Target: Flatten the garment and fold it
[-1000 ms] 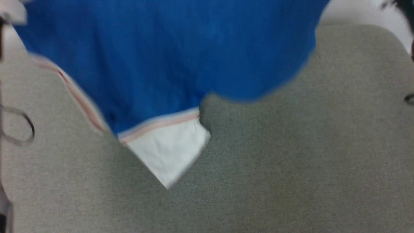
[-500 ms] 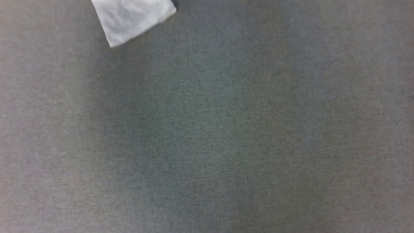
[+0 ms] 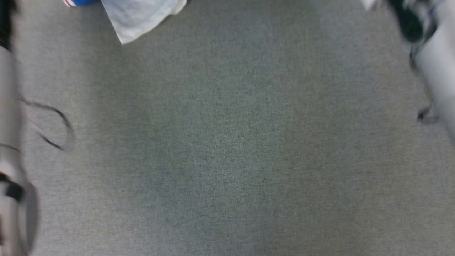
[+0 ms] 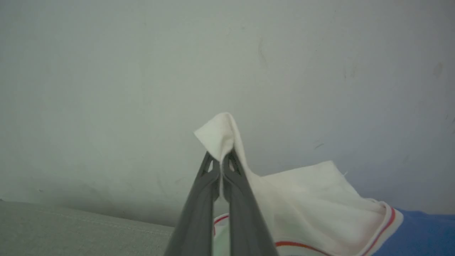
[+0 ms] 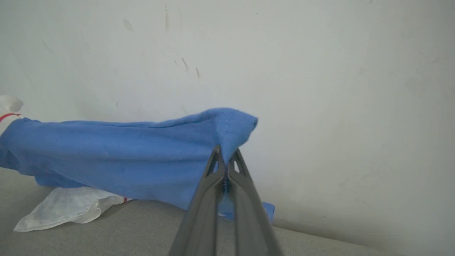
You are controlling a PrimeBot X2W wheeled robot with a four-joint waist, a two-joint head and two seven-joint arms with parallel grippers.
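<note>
With my left gripper (image 4: 221, 167) and right gripper (image 5: 226, 160) pinched tight on the garment (image 5: 106, 149), I'd pull apart evenly before lowering it

Prob bare lab/test rm: grey fabric-covered worktop (image 3: 227, 142) w/ plain scuffed white wall (image 5: 320, 71) right behind it

Soft even light; head view motion-blurred, worst at side edges; wrist views sharper, slightly dim.
</note>
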